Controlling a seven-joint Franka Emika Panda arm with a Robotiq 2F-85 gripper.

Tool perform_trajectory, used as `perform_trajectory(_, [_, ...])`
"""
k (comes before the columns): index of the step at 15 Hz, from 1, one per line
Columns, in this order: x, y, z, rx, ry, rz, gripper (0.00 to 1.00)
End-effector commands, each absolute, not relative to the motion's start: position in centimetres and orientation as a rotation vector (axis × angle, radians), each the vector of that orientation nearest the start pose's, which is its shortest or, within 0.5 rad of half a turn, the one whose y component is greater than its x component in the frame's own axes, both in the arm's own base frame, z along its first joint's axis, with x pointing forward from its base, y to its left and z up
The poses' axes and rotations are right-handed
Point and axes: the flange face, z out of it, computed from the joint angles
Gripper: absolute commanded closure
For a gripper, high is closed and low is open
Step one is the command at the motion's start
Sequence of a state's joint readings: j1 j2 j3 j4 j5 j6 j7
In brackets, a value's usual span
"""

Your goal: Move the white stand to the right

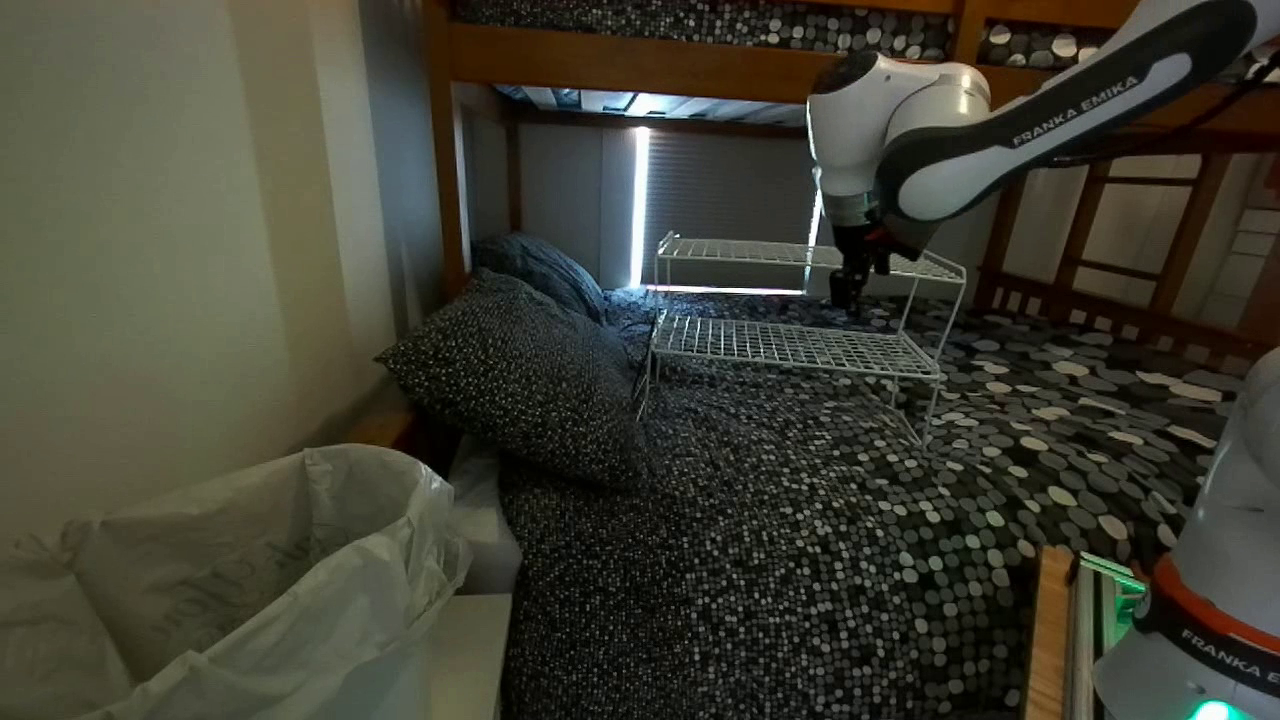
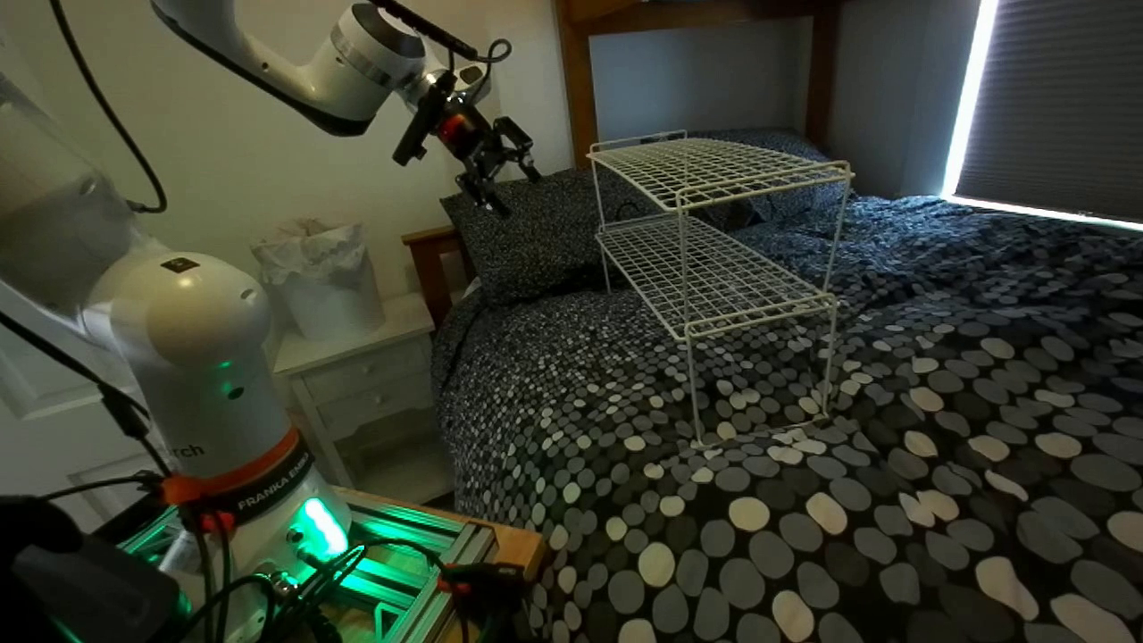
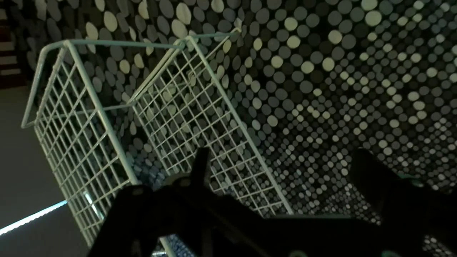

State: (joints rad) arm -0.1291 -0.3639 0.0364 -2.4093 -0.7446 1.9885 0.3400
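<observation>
The white stand is a wire rack with two grid tiers and thin rod legs. It stands upright on the patterned bed cover and shows in both exterior views (image 1: pixel 780 345) (image 2: pixel 714 165). In the wrist view the white stand (image 3: pixel 103 114) fills the left and middle, with its lower part cut by the dark fingers. My gripper (image 2: pixel 518 192) is open and empty, in the air beside the stand, near the height of its top tier and apart from it. In an exterior view the gripper (image 1: pixel 848 298) overlaps the top tier. Its fingers (image 3: pixel 282 150) are spread wide in the wrist view.
Dark pillows (image 1: pixel 530 380) lie against the stand's far end. A wooden bunk-bed frame (image 1: pixel 640 55) spans above the bed. A white-lined bin (image 2: pixel 326 277) stands on a white nightstand (image 2: pixel 366 353). The patterned bed cover (image 2: pixel 893 500) extends around the stand.
</observation>
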Motion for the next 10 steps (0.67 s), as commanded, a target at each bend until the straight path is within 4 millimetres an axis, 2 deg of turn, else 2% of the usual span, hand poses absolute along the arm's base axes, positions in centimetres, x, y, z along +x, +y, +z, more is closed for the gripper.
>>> perform_trajectory(1, [43.0, -7.7, 44.2, 2.308, -0.067, 0.199, 0.00])
perform_trajectory(10, [47.5, -12.2, 40.8, 1.787, 0.197, 0.371, 0.00])
